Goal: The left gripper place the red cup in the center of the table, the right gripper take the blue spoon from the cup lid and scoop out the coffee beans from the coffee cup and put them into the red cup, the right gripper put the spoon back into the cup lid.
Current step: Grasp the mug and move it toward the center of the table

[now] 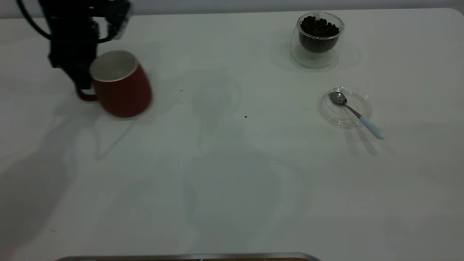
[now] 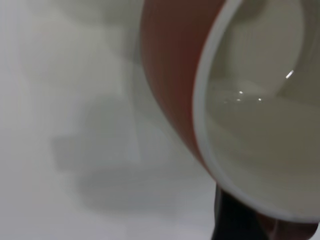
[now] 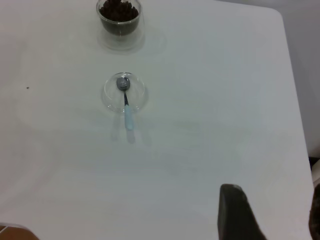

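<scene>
The left tool [image 1: 82, 85] was clenched on the red cup [image 1: 121, 85] by its handle, tilted at the desk's [image 1: 217, 181] far left, not yet centred. The right tool [image 3: 267, 220] waited released; the blue spoon [image 1: 357, 114] lay untouched in the cup lid [image 1: 335, 114], near the coffee cup [image 1: 317, 40].

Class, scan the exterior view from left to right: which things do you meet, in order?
left tool → red cup → coffee cup holding the coffee beans → cup lid with the blue spoon across it.
</scene>
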Tool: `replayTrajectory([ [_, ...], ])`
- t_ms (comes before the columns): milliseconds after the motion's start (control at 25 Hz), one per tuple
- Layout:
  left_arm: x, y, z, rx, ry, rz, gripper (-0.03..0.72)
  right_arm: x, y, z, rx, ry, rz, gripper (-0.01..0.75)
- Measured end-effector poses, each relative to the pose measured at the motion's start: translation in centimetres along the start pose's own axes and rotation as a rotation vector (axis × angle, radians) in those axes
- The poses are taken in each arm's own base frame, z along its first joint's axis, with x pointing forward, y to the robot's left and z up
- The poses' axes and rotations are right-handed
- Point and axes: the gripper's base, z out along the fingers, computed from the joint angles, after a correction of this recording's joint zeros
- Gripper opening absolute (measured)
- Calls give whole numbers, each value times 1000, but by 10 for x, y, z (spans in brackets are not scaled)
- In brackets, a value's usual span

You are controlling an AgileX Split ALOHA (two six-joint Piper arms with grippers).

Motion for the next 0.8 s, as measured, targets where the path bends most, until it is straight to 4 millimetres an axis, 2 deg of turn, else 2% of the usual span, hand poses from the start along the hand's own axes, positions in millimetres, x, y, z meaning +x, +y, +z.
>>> replayTrajectory([
  [360, -50, -1, -1, -107, -47, 83, 465, 0, 0, 0, 0, 0, 0, 391],
  [800, -101, -7, -2, -223, -82, 181, 466, 0, 0, 0, 0, 0, 0, 391],
])
